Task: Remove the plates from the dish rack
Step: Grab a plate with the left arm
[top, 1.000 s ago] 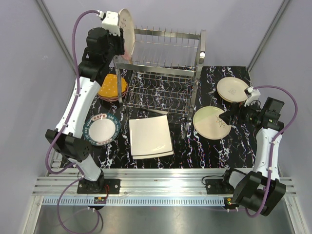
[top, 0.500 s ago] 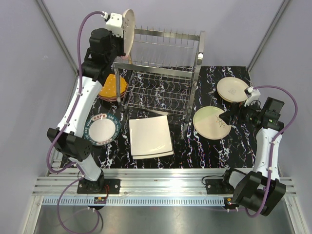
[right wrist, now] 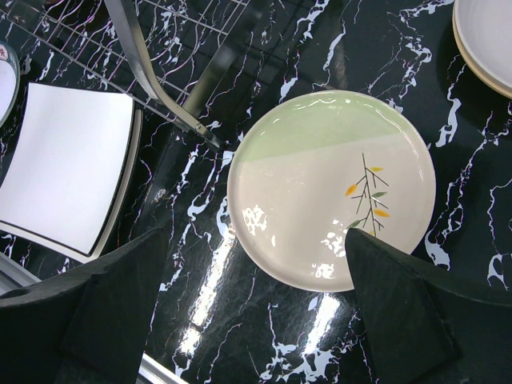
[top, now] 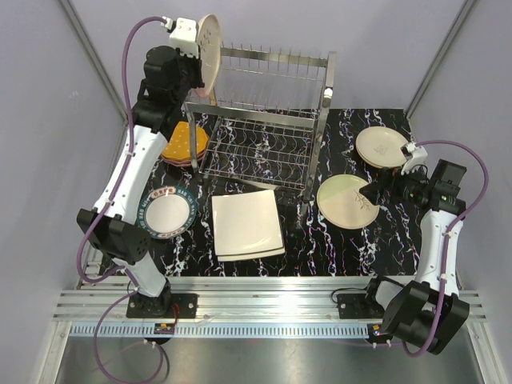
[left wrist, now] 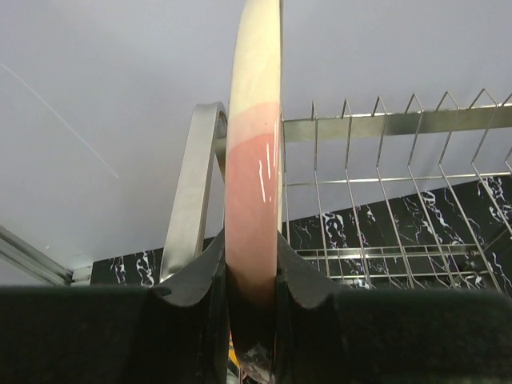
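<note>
Top view: holds pink-and-cream plate (top: pixel 210 40) on edge in left gripper (top: pixel 200 72), up at far-left corner of dish rack (top: pixel 272 120), just beside its post (top: pixel 195 120). Hard to say whether fully clear of the wires. Parks right gripper (top: pixel 382 186) well apart from rack, over green-and-cream plate (top: pixel 346 204) flat on table (top: pixel 336 240). Left wrist: shows narrow pinch, fingers (left wrist: pixel 200 288) either side of upright rim, long axis vertical, pegs (left wrist: pixel 376 160) off to the right. Hides bottom edge inside the grip, cuts off top. Right wrist: shows fingers (right wrist: pixel 104 312) spread wide on nothing, green-and-cream plate below and ahead. Crops rack to one corner.
</note>
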Controlling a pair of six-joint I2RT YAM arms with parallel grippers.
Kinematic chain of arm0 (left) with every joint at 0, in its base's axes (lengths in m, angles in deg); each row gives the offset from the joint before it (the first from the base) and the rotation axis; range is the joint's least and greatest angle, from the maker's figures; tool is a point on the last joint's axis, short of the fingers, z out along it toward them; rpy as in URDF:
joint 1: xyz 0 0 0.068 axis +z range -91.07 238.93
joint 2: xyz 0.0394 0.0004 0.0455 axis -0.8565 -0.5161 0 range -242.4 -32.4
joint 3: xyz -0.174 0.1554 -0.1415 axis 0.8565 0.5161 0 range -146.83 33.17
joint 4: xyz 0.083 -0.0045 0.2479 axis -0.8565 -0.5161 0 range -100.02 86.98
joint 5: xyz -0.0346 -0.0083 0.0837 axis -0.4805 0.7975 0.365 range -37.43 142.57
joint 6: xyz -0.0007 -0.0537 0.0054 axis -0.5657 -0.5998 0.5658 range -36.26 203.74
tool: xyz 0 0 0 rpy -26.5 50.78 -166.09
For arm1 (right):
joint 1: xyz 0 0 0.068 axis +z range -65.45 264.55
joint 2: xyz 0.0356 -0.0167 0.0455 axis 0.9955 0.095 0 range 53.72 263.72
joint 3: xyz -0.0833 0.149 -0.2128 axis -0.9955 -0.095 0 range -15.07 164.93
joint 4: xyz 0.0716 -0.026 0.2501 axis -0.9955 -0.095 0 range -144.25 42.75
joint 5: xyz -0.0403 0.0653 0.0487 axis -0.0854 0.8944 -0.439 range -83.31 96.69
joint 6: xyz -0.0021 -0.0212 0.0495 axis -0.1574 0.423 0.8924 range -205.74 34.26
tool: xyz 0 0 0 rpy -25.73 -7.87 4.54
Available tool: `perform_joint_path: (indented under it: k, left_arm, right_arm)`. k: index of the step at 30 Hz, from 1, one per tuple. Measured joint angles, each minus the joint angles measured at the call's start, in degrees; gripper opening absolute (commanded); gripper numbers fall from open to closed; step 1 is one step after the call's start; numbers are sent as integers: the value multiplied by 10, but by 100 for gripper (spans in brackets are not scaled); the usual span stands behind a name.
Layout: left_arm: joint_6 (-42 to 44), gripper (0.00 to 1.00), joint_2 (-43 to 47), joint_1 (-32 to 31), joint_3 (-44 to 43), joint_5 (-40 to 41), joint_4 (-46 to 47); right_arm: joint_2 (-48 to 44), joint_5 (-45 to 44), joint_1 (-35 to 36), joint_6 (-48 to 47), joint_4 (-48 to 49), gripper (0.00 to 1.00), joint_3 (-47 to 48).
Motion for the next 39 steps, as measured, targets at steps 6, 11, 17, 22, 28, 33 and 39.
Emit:
perform_joint_path:
  k: [6,11,17,22,28,33,39]
  left_arm:
    - [17,0,0,-5,2,2,34]
    - [54,0,0,-17,3,13,49]
    - [81,0,1,-25,7,22,56]
    - [90,10,6,-26,20,25,68]
    - [118,19,24,-32,55,21,95]
    - [156,0,27,-42,65,20,104]
    - [179,0,27,-47,69,20,110]
  right_arm:
    - [0,0,0,0,0,100,0]
    - [0,0,0,0,0,100,0]
    - [0,0,0,0,0,100,0]
    - [0,0,0,0,0,100,0]
    - [0,0,0,0,0,100,0]
    - [0,0,0,0,0,100,0]
    - [0,0,0,0,0,100,0]
